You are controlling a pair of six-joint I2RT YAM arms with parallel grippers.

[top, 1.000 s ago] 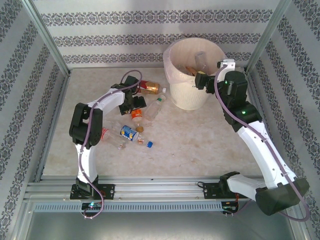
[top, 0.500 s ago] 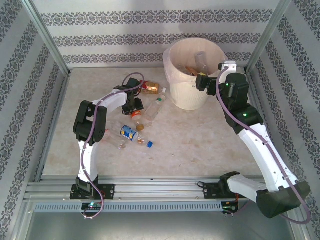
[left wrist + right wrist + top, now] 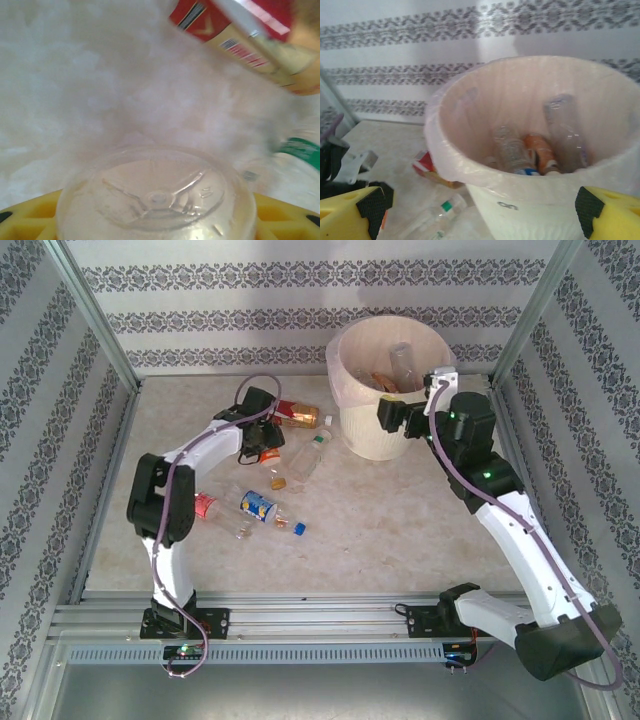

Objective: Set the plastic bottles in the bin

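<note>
Now the left pincer (image 3: 262, 443) has clamped a bottle (image 3: 155, 192).

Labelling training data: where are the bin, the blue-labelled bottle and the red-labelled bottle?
bin (image 3: 372, 438), top external view, front outer wall.
blue-labelled bottle (image 3: 257, 506), top external view, its label.
red-labelled bottle (image 3: 299, 417), top external view, mid-body.
</note>
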